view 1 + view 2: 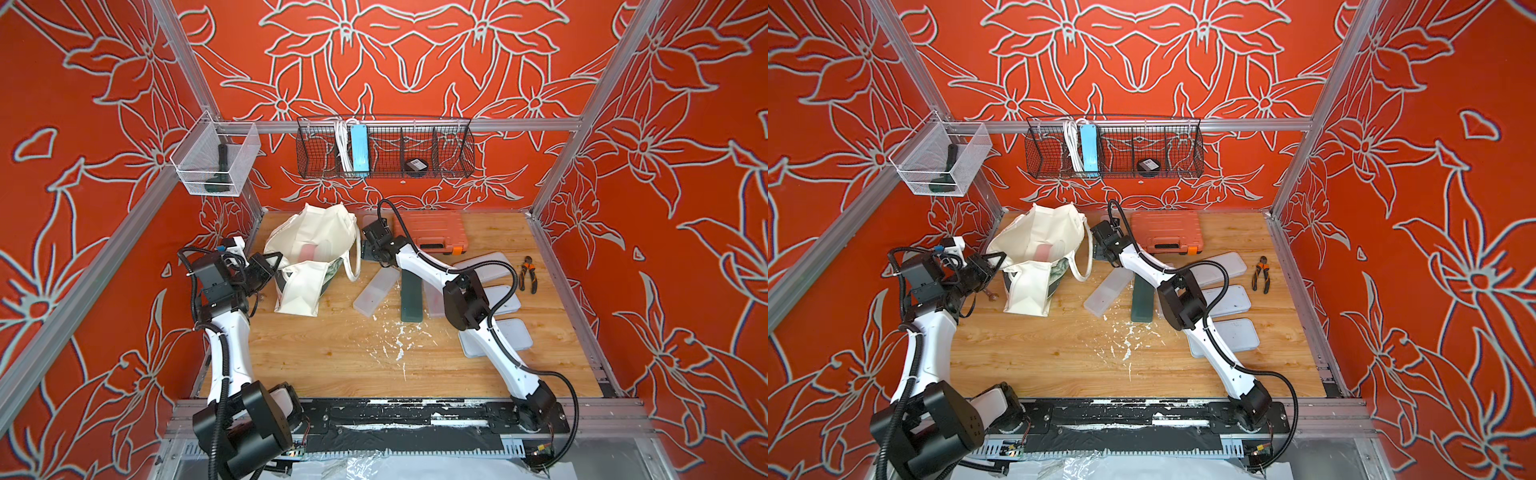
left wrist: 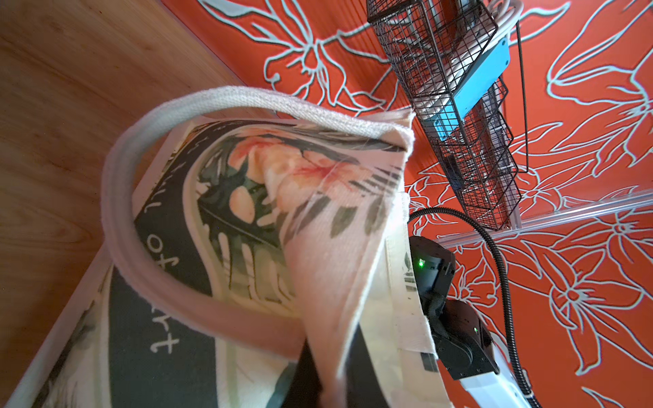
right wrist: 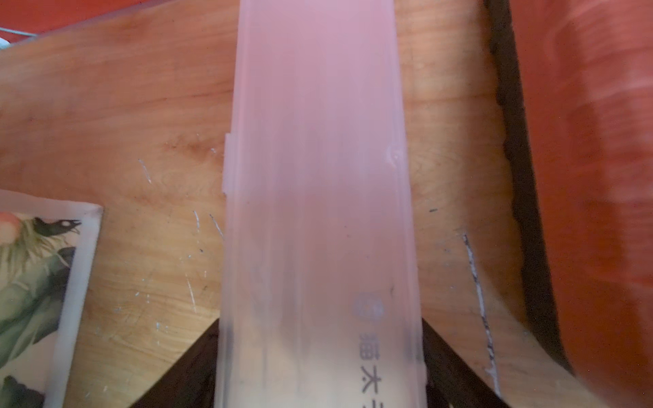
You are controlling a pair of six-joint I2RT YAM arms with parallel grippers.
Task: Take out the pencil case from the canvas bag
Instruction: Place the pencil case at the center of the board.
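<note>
Pinching the canvas bag [image 1: 309, 232] rim in the closed left gripper [image 1: 276, 268]; releasing, apparently (blurred view), the pink pencil case [image 3: 318, 176] from the right gripper [image 3: 319, 328], outside, between bag and orange toolbox [image 1: 432, 228].

The front left of the worktop [image 1: 332, 365] is lying bare, giving a gripper lots of room. The canvas bag [image 1: 301, 293] is filling the back left corner, its mouth gaping upward. The right gripper [image 3: 319, 321], releasing a pink pencil case [image 3: 318, 159], is blocking the gap between the bag and the orange tool case [image 1: 432, 230]. A frosted pencil case [image 1: 372, 293], a dark green case [image 1: 411, 301] and three grey trays [image 1: 505, 301] are crowding the middle and right. Pliers [image 1: 528, 274] are lying near the right edge.
</note>
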